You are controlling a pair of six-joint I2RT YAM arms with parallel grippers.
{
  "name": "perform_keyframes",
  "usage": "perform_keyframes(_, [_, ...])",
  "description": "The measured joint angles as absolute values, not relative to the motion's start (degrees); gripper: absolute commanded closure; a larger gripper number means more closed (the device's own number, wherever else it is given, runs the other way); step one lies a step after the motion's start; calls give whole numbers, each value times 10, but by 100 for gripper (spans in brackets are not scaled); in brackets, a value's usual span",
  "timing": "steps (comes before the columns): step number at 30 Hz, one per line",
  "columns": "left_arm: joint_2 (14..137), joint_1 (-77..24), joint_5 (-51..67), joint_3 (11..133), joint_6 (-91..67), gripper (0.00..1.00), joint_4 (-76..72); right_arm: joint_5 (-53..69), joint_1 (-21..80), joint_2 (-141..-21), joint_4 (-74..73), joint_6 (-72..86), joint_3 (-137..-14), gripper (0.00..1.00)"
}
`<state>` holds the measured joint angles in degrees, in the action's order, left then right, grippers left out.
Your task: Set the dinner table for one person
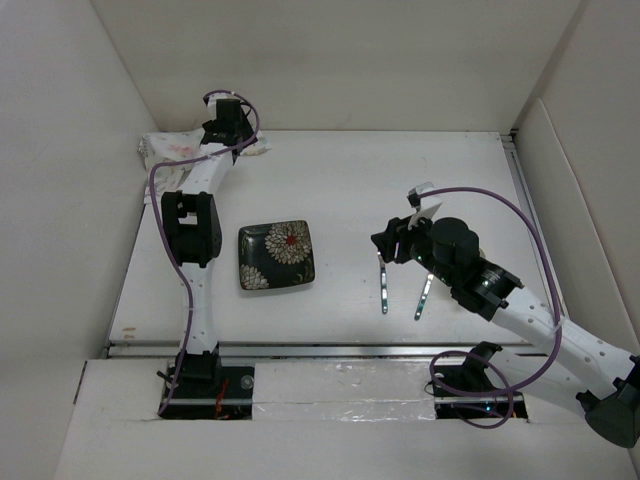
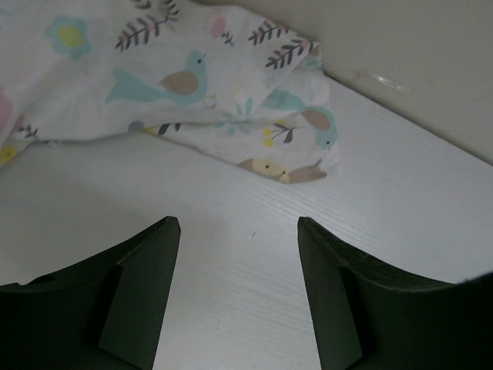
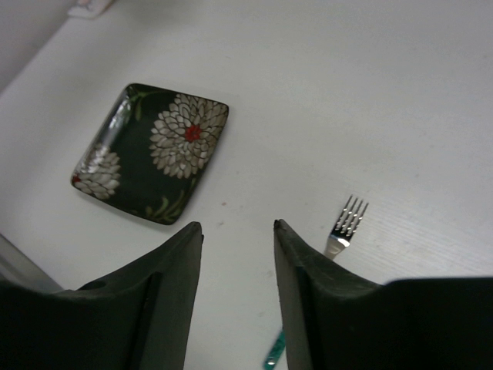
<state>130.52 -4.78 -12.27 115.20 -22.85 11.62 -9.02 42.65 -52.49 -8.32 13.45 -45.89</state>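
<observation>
Since the table [image 1: 350, 180] is the white, faintly wood-grained slab filling the walled workspace under both arms, everything to be laid sits on it, but loosely and not as a place setting. Left of centre lies a square, glossy dark plate [image 1: 276, 256] with rounded corners and white chrysanthemum blooms. Well apart to its right lie a shiny metal fork [image 3: 347, 223] and a second slim utensil with a teal handle [image 3: 273, 352], roughly parallel. The soft cloth placemat [image 2: 192, 85], printed with birds and sprigs, is bunched in folds against the far left corner. The left claw [image 2: 239, 231] hangs just short of it, fingers apart and empty, probably lined up to pinch an edge. The right claw [image 3: 237, 231] hovers over the cutlery, likewise spread and empty.
</observation>
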Motion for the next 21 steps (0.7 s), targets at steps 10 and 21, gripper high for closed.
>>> perform_keyframes(10, [1486,-74,-138,1371,-177,33,179,-70,420,-593,-41,133,-441,38])
perform_keyframes(21, [1503,-45,-12,1398,-206,40,178,-32,420,-671,-18,133,-447,38])
